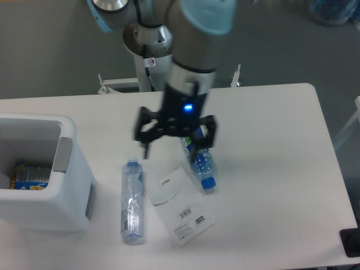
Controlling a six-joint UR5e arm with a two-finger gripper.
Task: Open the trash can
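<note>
Hovering over the middle of the white table [270, 124], the black two-finger gripper [171, 147] has its fingers spread wide, holding nothing — partly hiding a blue-labelled plastic bottle [199, 163]. One clear plastic bottle [131, 201] lies beside two white paper slips [175, 205]; a barcode shows, its text unreadable. At far left stands the large white boxy plastic trash can [39, 197] — top open, grey tab [62, 156] at its rim.

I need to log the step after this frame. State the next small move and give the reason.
Probably keep moving right, away from the bin. The trash can already stands open, its inside and a can at the bottom showing, while the claw hangs open above the blue bottle, far from the bin. Nothing of the opening seems left.
</note>
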